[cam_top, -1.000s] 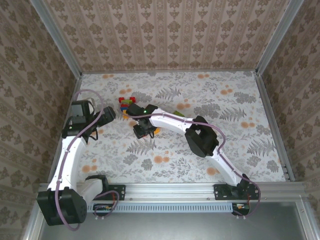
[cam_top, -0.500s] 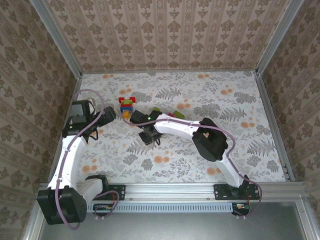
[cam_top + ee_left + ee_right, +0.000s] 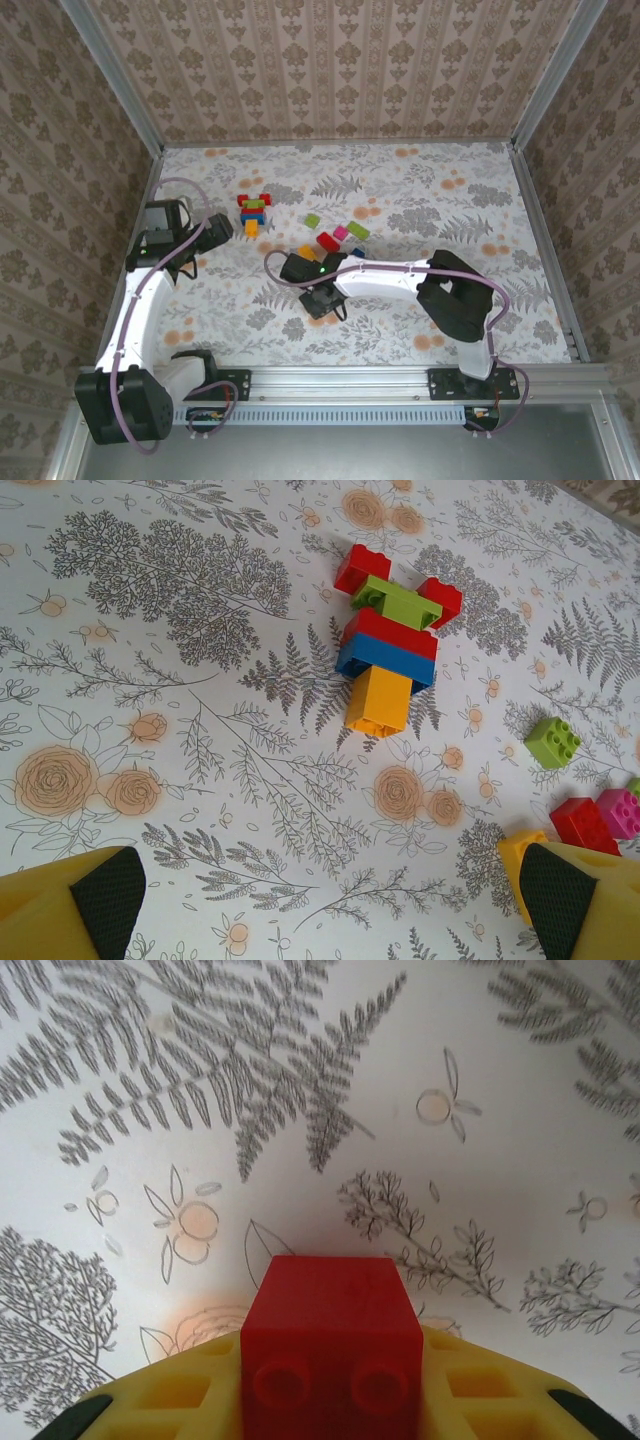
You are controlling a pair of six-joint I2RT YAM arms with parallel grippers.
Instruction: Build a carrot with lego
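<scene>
The fern-and-rose printed table [image 3: 250,330] sits inside damask-papered walls [image 3: 330,70]. Toward its front edge the right gripper [image 3: 322,300] clamps a red brick [image 3: 330,1320] (its studs face the wrist camera). Mid-table lie loose bricks [image 3: 330,238]: orange, red, magenta, green. By the left edge the left gripper [image 3: 215,232] gapes wide, near the joined lego [image 3: 385,645]: orange, blue, red, green, two red.

Far left of table [image 3: 450,190]: stacked bricks [image 3: 253,212], just beyond left gripper [image 3: 215,232]. Right of the stack, mid-table: loose bricks [image 3: 328,240], scattered. Nearer than those, about centre: right gripper [image 3: 322,300], single brick [image 3: 330,1310] clamped between its fingers.
</scene>
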